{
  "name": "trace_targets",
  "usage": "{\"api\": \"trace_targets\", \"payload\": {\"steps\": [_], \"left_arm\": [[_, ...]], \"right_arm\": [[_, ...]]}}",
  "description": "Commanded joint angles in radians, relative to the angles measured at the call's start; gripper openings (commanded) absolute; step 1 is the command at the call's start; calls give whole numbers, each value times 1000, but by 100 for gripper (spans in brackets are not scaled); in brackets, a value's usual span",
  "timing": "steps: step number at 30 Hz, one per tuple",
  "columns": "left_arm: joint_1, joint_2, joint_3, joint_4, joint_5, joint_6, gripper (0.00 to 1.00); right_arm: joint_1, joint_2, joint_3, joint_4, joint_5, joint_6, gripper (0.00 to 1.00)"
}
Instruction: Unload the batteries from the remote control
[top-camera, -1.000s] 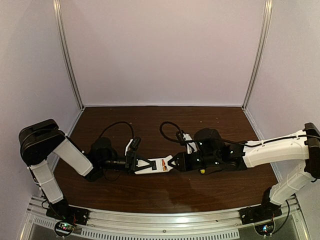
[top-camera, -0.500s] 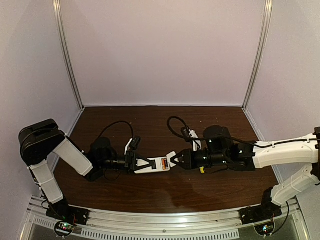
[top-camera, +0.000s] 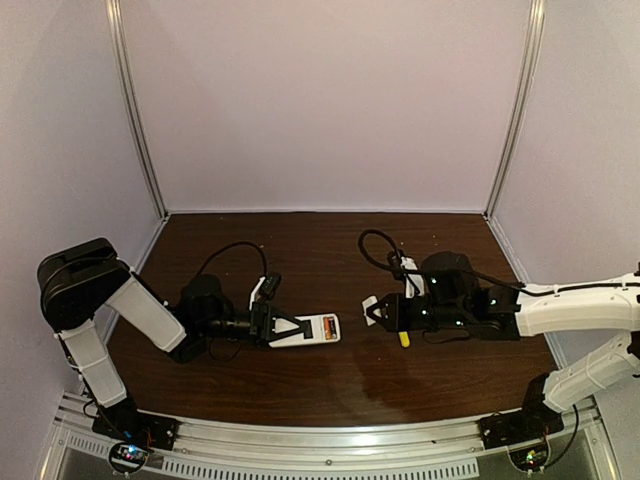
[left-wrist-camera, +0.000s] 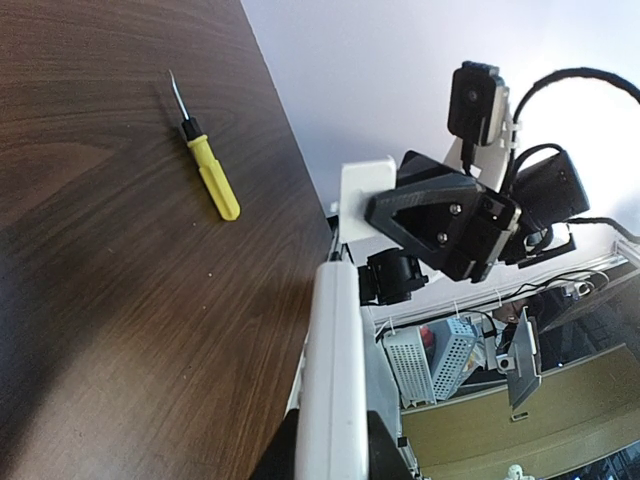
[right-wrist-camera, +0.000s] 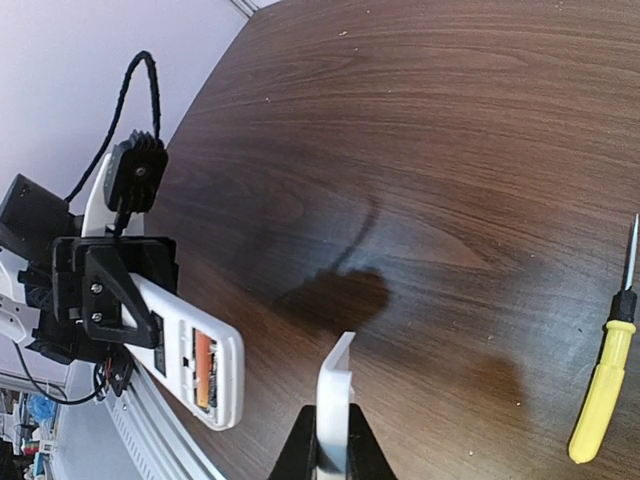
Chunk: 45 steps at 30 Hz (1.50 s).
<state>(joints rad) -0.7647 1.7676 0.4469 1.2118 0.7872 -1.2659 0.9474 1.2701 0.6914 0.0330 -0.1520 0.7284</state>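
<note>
Left gripper (top-camera: 294, 329) clamps the remote control (top-camera: 324, 330) at the middle of the worktop (top-camera: 300, 250), batteries (right-wrist-camera: 203, 370) lying in its open bay; at the remote's three o'clock, apart, the right gripper (top-camera: 378, 312) pinches a white cover (right-wrist-camera: 337, 380).

the left arm (top-camera: 150, 318) rises from its base at the near left corner, folds back at a raised elbow, then runs low over the table (top-camera: 330, 385) toward the middle, with the forearm sloping down toward the wrist. the left tool (top-camera: 288, 327) points to the right, its jaws closed on one end of the remote control (top-camera: 312, 328), which sticks out beyond the fingertips. the right arm (top-camera: 575, 305) reaches in from the right side, its long white link nearly level and its wrist low. the right tool (top-camera: 376, 312) points left, facing the left tool across a gap, well apart from it. its jaws are pinched on a white cover piece (right-wrist-camera: 336, 395), held edge-on between the fingers (right-wrist-camera: 292, 458).
</note>
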Motion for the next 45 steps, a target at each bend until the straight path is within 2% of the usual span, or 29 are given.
{"api": "trace_targets", "payload": {"steps": [1, 8, 21, 26, 33, 39, 45], "left_arm": [[13, -8, -5, 69, 7, 18, 0], [17, -8, -2, 52, 1, 29, 0], [24, -8, -2, 37, -1, 42, 0], [25, -6, 1, 25, -8, 50, 0], [27, -7, 3, 16, -12, 58, 0], [27, -8, 4, 12, -9, 65, 0], [27, -8, 35, -52, 5, 112, 0]], "right_arm": [[-45, 47, -19, 69, -32, -6, 9], [-112, 188, -3, 179, -167, 4, 10], [-216, 430, 75, 271, -351, 6, 15], [-235, 465, 74, 271, -356, 2, 15], [-242, 434, 55, 252, -344, -10, 19], [-240, 356, 22, 241, -340, -20, 29], [-240, 259, -21, 197, -328, -48, 55]]}}
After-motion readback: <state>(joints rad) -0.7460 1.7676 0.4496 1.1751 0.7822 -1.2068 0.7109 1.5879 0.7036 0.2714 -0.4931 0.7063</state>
